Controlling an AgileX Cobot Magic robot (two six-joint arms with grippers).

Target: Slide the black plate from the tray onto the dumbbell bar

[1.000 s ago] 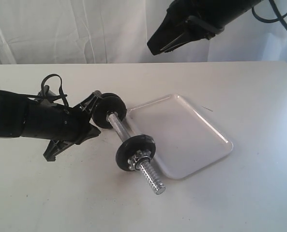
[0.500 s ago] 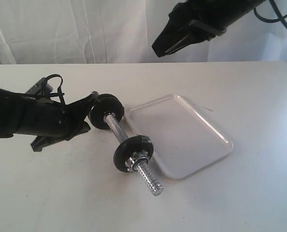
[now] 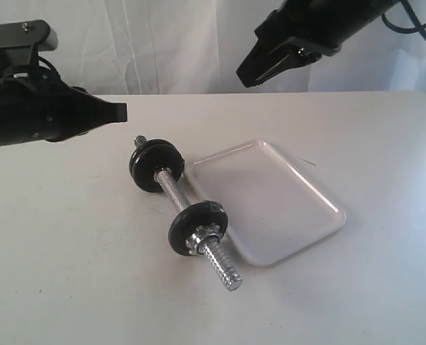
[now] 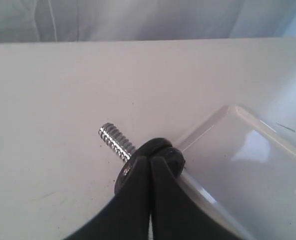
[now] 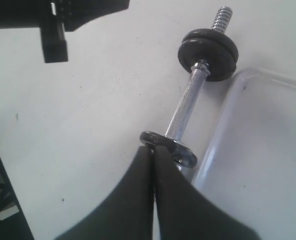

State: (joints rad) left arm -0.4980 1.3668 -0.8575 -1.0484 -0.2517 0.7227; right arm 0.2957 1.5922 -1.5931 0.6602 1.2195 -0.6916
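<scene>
The far plate point(image 3: 146, 159) and near plate point(image 3: 211, 217) both sit on the bar point(image 3: 173, 192) — it lies on the tabletop point(image 3: 69, 273) just beside the tray point(image 3: 340, 213), which holds nothing, so I judge the sliding done. My left claw point(image 4: 150, 159) and right claw point(image 5: 152, 149) hang clear above — each pressed together on nothing. I can read no lettering.

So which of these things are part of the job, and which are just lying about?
Job: chrome threaded dumbbell bar; two round black plates on it; glossy white rectangular tray.
Just around: white table; white curtain behind.
</scene>
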